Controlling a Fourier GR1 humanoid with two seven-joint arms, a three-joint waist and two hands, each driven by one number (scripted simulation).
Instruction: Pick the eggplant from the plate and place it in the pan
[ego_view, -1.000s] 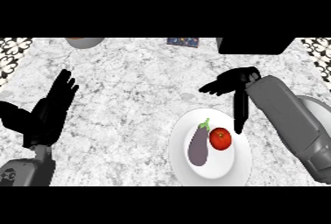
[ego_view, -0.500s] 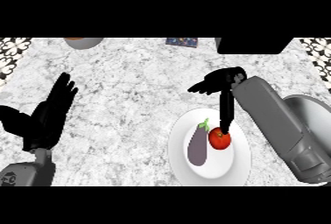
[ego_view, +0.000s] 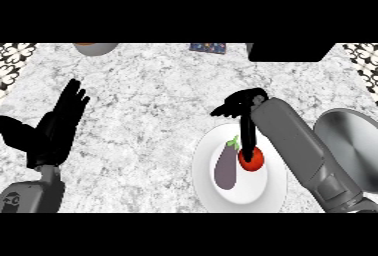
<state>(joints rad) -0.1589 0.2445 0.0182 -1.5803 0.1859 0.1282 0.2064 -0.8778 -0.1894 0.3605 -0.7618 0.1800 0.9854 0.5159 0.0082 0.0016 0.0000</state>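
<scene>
While the white plate (ego_view: 221, 200) on the marble table (ego_view: 148, 100) holds the eggplant (ego_view: 225, 169) beside a tomato (ego_view: 252, 160), the grey pan (ego_view: 347, 142) sits right. The right hand (ego_view: 244, 107), fingers extended downward, is above the tomato, grasping nothing. The left hand (ego_view: 55, 130) rests open.

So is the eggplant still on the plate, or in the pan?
On the plate. The eggplant lies there beside a tomato; the pan holds nothing.

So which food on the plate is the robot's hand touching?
None; the right hand only holds a finger above the round red tomato. The purple eggplant lies beside it, untouched.
</scene>
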